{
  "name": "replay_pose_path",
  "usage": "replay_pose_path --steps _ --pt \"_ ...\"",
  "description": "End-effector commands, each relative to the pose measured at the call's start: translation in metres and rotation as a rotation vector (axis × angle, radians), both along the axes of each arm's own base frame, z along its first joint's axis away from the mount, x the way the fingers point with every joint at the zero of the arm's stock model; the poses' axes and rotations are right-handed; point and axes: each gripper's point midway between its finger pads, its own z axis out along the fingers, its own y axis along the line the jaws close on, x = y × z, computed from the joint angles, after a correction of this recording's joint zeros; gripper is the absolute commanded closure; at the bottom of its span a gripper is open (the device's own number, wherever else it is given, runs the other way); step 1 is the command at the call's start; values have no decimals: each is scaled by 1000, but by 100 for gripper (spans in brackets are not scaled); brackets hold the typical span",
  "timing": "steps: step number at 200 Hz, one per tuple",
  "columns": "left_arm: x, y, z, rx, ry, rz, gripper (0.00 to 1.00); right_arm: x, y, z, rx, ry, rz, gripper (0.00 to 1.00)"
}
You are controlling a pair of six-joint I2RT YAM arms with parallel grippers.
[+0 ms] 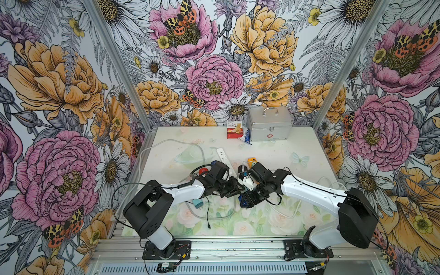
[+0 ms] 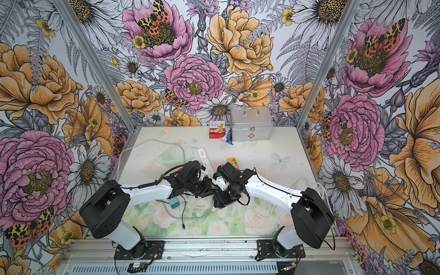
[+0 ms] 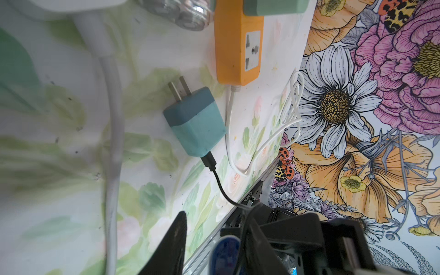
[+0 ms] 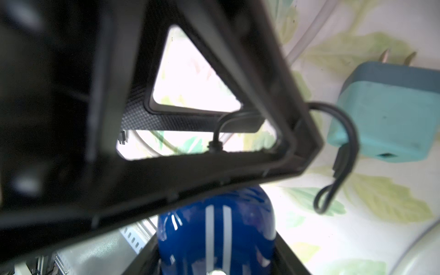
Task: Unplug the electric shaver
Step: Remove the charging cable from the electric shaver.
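Electric shaver (image 4: 214,226), a glossy blue rounded plastic body, sits toward 6 o'clock of the bench's (image 1: 273,152) middle, pinched at its sides by the right claw (image 1: 246,202). At about its 11 o'clock the left claw (image 1: 235,188) crowds the cord end with its fingers parted around it; whether they grip the plug I cannot tell. The thin black cable (image 3: 219,183) runs to a teal cube adapter (image 3: 195,121) lying loose at the shaver's 9 o'clock, prongs bare. Likely trouble: the left claw catches cord instead of plug and slips off, or an off-axis tug twists the slick shaver out of the right claw. The claws nearly touch, so a sideways pull may knock them together, and the cord could drag the adapter.
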Motion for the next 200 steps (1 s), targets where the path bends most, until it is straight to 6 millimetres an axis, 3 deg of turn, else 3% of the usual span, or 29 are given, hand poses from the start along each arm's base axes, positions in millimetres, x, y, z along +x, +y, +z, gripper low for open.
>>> replay_pose_path --steps 1,20,84,143,200 --pt "3 -12 8 -30 -24 -33 70 7 7 20 63 -44 -9 67" --pt "6 -15 7 -32 -19 -36 80 8 6 19 61 -41 -14 67" --pt "12 -19 7 -27 -15 -33 100 14 3 20 72 -23 -48 68" --pt "29 -28 6 -24 -10 -38 100 0 -1 20 70 25 -88 72" --pt "39 -35 3 -15 0 -52 100 -7 -19 22 39 -4 -150 73"
